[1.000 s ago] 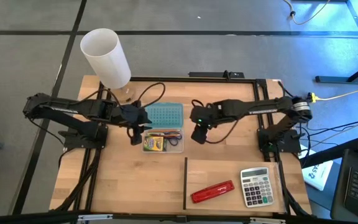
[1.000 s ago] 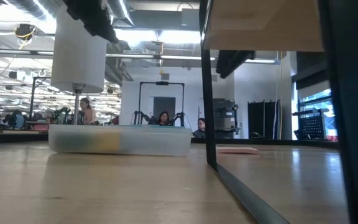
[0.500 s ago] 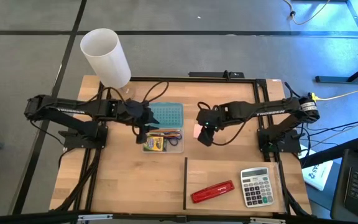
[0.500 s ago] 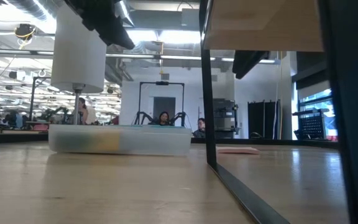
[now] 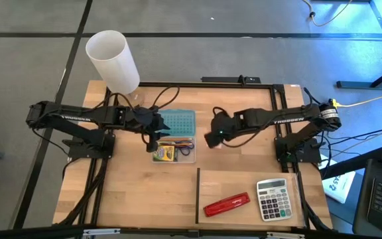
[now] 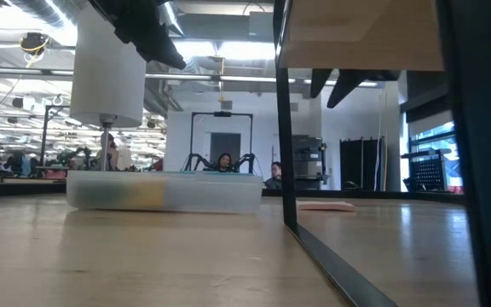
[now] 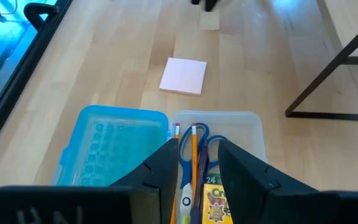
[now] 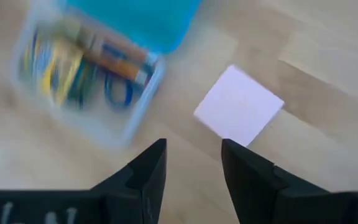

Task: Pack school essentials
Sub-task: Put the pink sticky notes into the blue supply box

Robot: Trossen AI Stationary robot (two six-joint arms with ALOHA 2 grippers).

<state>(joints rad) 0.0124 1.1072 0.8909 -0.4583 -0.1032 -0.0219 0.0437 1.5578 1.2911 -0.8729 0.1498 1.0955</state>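
Left gripper [image 5: 152, 135]: hangs over the far-left edge of the case, above the desk; in its wrist view the fingers [image 7: 166, 168] stand a little apart with nothing between them.
Right gripper [image 8: 191, 163]: hovers over the desk just right of the case, above the pad; fingers apart, holding nothing.
Case [image 5: 192, 153]: clear plastic, open, on the desk between the two arms; its blue lid [image 5: 178, 121] lies flat on the far side, touching it.
Crayon box [image 5: 165, 155]: yellow-green, lying in the case at its near-left end.
Scissors [image 7: 199, 133]: blue handles, in the case beside the crayon box.
Pencils [image 7: 193, 149]: two thin orange ones, lying lengthwise in the case, eraser ends toward the pad.
Pad [image 7: 184, 76]: pink, square, flat on the bare desk to the right of the case, apart from it; mostly hidden under the right arm from above.
Stapler [image 5: 227, 204]: red, on the near right part of the desk, well apart from the case.
Calculator [image 5: 273, 199]: grey, just right of the stapler.
Lamp [image 5: 113, 62]: tall, white, at the far left corner.
Desk [image 5: 131, 199]: light wood.
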